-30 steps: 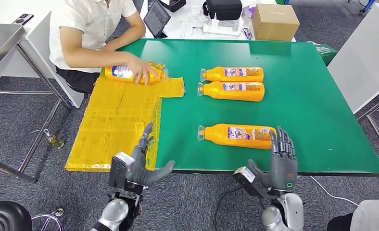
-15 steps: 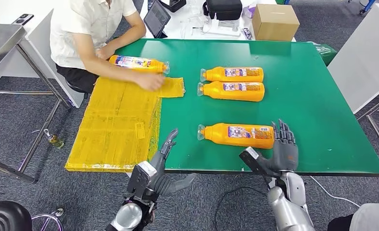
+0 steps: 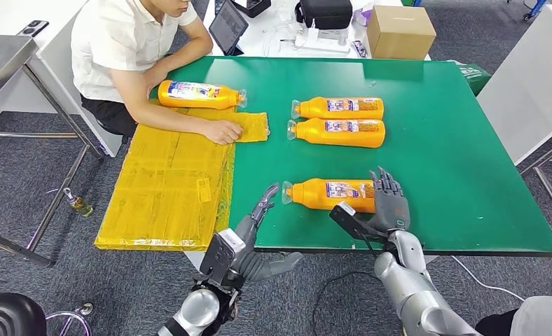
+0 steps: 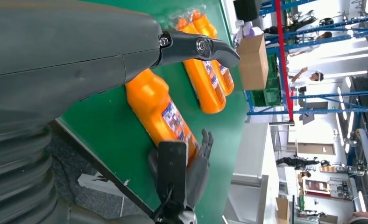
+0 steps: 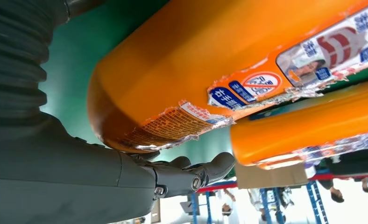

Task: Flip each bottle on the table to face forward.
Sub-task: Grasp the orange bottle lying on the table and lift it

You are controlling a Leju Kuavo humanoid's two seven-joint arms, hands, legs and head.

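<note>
Nearest bottle [image 3: 327, 194] lies on its side near the front edge of the green table [image 3: 462, 161], cap toward the left hand [image 3: 258, 238], which hovers spread and empty just beside the cap, while the right hand [image 3: 387, 203] rests its fingers against the bottle's base end, grip not confirmed.

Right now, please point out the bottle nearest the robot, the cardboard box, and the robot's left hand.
nearest bottle [image 3: 326, 194], head view, on its orange body near the label.
cardboard box [image 3: 399, 31], head view, on its top face.
left hand [image 3: 249, 227], head view, on the palm.
</note>
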